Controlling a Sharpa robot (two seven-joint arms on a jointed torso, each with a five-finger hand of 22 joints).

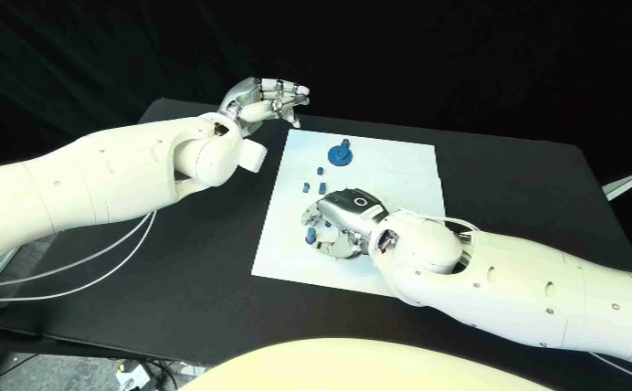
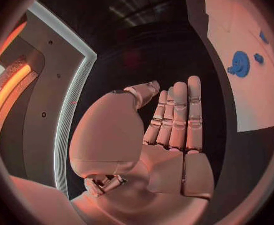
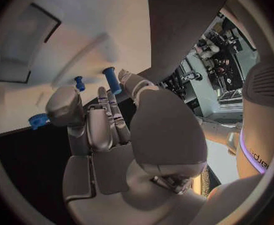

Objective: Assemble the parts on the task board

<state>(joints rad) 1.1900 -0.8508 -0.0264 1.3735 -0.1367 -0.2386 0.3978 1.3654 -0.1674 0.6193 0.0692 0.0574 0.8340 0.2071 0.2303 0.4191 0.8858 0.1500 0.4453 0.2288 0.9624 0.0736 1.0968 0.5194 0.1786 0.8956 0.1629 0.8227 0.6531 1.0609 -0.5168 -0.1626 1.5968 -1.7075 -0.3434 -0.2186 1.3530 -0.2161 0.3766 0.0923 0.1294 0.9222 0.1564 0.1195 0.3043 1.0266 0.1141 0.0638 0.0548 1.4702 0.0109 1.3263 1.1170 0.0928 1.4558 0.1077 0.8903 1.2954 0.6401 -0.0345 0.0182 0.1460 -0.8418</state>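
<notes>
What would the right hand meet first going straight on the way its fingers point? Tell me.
Probably the blue peg standing on the task board: in the right wrist view it sits just off the fingertips of the right hand. Depth is unclear, so contact may already exist.

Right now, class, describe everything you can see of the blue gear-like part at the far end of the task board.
The blue gear-like part is a round, flat disc with a raised piece at its middle, and it looks like plastic. It sits on the white task board near the far edge, apart from the smaller blue parts nearer the robot. Neither hand touches it: the left hand hovers beyond the board's far-left corner, and the right hand works lower on the board. The left wrist view shows the raised piece on the disc's face.
</notes>
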